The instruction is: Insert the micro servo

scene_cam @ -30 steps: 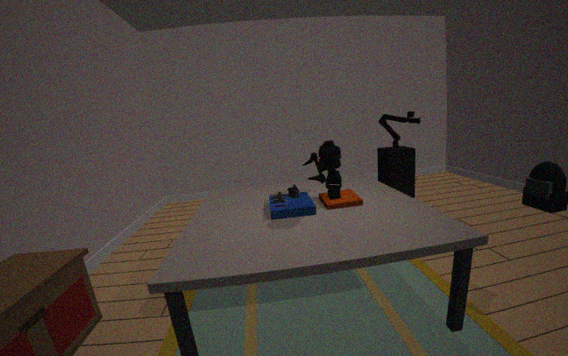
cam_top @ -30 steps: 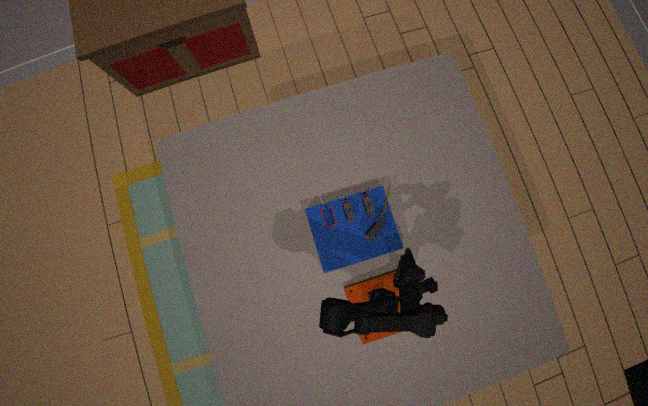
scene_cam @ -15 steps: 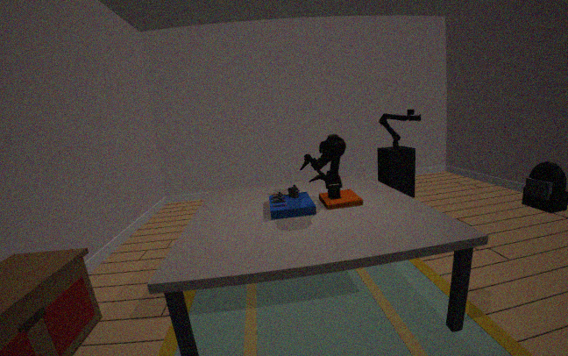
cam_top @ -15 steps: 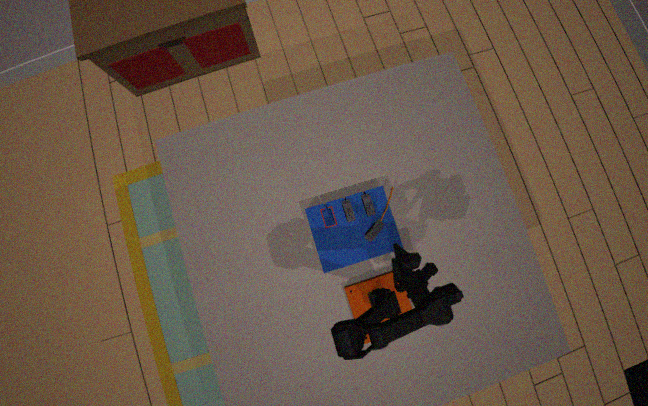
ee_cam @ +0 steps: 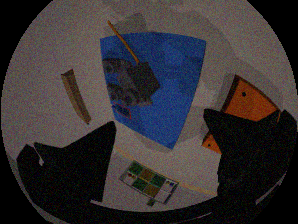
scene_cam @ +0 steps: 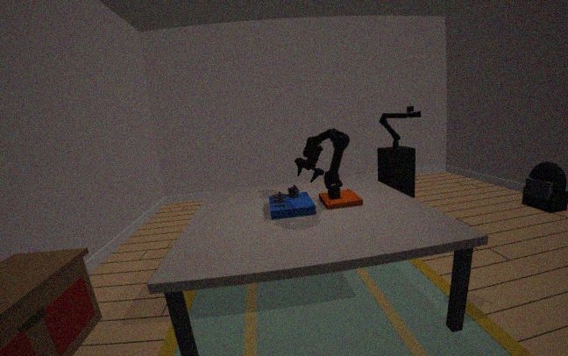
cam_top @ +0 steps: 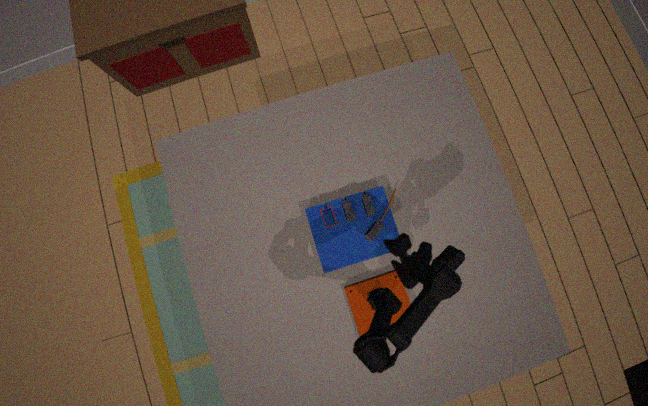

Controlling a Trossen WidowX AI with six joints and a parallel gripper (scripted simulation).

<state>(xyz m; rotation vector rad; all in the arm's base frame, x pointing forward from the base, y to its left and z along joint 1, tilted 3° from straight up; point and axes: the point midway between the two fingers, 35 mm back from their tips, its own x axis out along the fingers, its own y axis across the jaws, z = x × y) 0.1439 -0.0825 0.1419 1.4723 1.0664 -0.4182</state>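
Note:
The loose micro servo (cam_top: pixel 373 232) (scene_cam: pixel 294 191) (ee_cam: pixel 145 81) is a dark block on the right part of the blue deck (cam_top: pixel 345 250) (scene_cam: pixel 293 210) (ee_cam: pixel 175 70), turned at an angle to the seated servos. Its orange cable (cam_top: pixel 389 206) (ee_cam: pixel 125 44) runs out past the deck's edge. I cannot tell which way its shaft points. The empty pocket (cam_top: pixel 329 217) (ee_cam: pixel 121 111) has a red outline at the deck's left in the top view. Two seated servos (cam_top: pixel 349 210) (cam_top: pixel 368 204) are beside it. My gripper (cam_top: pixel 389 252) (scene_cam: pixel 306 177) (ee_cam: pixel 160 119) is open and empty, above the deck's near right edge, apart from the loose servo.
The arm stands on an orange base plate (cam_top: pixel 356 305) (scene_cam: pixel 351 198) (ee_cam: pixel 252 104) close beside the deck. Both are on the grey table (cam_top: pixel 250 175) (scene_cam: pixel 245 250). A wooden cabinet with red doors (cam_top: pixel 217 47) (scene_cam: pixel 72 307) stands on the floor beyond the table.

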